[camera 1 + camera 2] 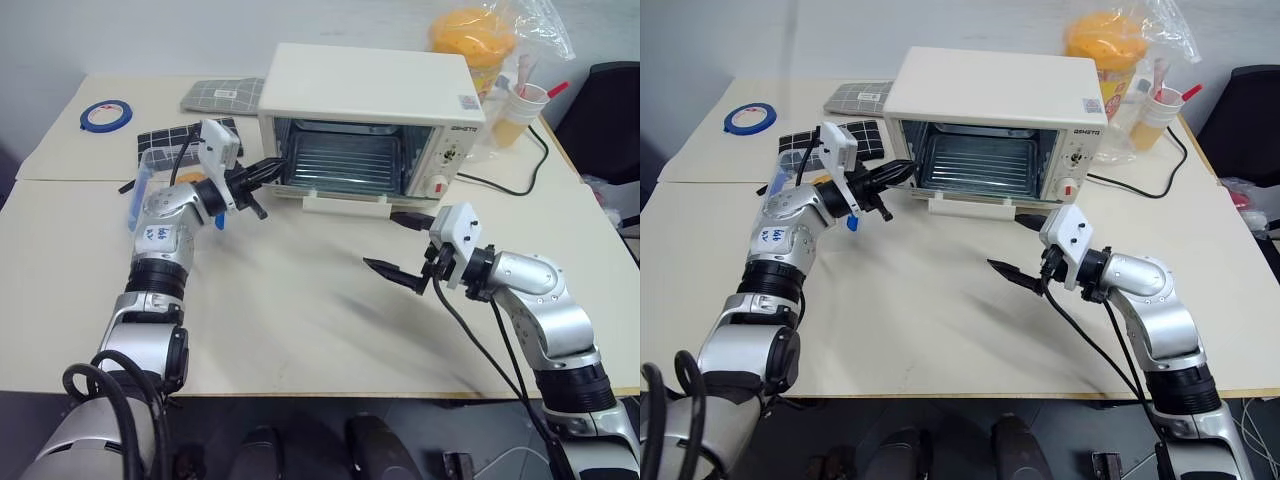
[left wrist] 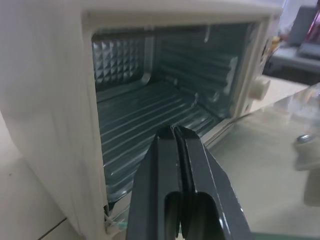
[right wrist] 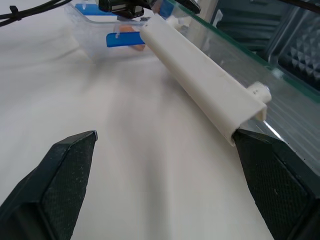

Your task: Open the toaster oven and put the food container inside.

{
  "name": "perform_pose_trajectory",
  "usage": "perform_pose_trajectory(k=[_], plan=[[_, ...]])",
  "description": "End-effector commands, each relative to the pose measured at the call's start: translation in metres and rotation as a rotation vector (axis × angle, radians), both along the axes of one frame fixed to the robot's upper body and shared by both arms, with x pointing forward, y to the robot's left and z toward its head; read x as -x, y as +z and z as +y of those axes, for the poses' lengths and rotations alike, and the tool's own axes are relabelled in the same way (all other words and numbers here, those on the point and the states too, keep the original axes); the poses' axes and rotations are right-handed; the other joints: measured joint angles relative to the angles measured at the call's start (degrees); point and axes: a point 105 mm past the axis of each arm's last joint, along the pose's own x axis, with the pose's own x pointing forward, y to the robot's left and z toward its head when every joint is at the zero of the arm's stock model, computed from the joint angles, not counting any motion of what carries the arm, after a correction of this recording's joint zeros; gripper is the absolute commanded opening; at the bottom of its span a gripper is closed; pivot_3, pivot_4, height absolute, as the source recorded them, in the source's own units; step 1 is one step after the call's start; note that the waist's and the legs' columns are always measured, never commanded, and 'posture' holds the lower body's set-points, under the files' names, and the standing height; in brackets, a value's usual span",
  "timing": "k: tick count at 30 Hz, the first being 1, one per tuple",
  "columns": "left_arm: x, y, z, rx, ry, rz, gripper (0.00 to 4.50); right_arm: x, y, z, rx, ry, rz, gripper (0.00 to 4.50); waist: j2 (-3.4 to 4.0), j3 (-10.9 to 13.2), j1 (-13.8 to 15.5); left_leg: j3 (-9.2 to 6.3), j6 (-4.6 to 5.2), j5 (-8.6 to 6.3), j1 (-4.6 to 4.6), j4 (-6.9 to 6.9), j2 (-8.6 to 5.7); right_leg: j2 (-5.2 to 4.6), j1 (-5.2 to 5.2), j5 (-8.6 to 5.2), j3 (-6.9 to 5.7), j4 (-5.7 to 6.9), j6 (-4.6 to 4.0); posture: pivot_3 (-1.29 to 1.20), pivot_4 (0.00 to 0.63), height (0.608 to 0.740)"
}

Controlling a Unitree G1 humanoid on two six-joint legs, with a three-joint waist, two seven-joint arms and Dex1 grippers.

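My left gripper [image 1: 272, 168], fingers pressed together, points into the open toaster oven [image 1: 370, 110], my right gripper [image 1: 398, 243] is spread wide before its lowered door, and the food container [image 3: 112, 31] sits on the table left of the oven.

Head stereo pair: high, looking fwd and down over table [image 1: 300, 330], both eyes sharing toaster oven [image 1: 365, 125] and both arms. Left wrist cam: very near, facing into open oven cavity. Right wrist cam: low over tabletop, near door handle [image 3: 200, 85], food container [image 3: 107, 35] beyond.
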Motion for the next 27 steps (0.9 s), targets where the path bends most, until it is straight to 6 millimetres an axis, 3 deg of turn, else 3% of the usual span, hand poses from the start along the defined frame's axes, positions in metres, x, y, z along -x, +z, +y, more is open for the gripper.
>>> perform_pose_trajectory(k=[1,5,8,12,16,20,27], plan=[[0.008,0.001,-0.004,-0.104,-0.083,-0.041,0.03,0.018,0.001,-0.023,0.014,-0.079,-0.043,4.50,0.00,0.0,0.3,0.00,0.00,0.00,0.00,0.00,0.00,0.00,0.00,0.00,-0.01,0.00,0.00,0.00,0.150,0.740],[0.025,-0.016,-0.014,-0.294,-0.188,-0.067,0.03,0.053,-0.030,-0.051,0.041,-0.184,0.017,4.50,-0.01,0.0,1.7,0.01,0.01,-0.01,-0.02,0.03,-0.09,0.01,0.03,0.00,0.01,-0.01,0.00,0.00,0.150,0.740],[0.034,-0.034,-0.018,-0.428,-0.222,-0.065,0.03,0.071,-0.037,-0.067,0.033,-0.261,0.007,4.50,0.00,0.0,2.7,0.06,0.04,-0.01,0.01,0.12,-0.16,0.03,0.09,0.00,0.06,-0.10,0.01,0.00,0.150,0.740],[0.036,-0.059,-0.020,-0.460,-0.156,-0.019,0.03,0.076,-0.033,-0.081,0.032,-0.338,-0.053,4.50,0.00,0.0,2.7,0.18,0.10,-0.04,0.17,0.37,-0.16,0.12,0.23,0.04,0.20,-0.05,0.08,0.00,0.150,0.740],[0.048,-0.078,-0.026,-0.417,-0.137,0.040,0.03,0.066,-0.018,-0.072,-0.029,-0.288,-0.078,4.50,0.04,0.0,2.7,0.15,0.12,-0.05,0.24,0.45,-0.11,0.14,0.27,0.04,0.20,0.06,0.08,0.00,0.150,0.740],[0.067,-0.045,-0.016,-0.200,-0.105,0.021,0.80,0.059,0.007,-0.047,-0.139,-0.142,-0.088,4.50,0.03,0.0,2.7,0.15,0.11,-0.06,0.19,0.52,-0.02,0.01,0.22,0.04,0.22,0.12,0.08,0.00,0.150,0.740],[0.108,-0.025,0.073,-0.051,0.150,0.070,2.94,0.052,0.017,-0.013,-0.104,0.058,-0.143,4.50,0.03,0.0,2.1,-0.02,0.08,-0.07,0.14,0.43,0.17,0.07,0.13,0.05,0.14,0.14,0.06,0.00,0.150,0.740]])
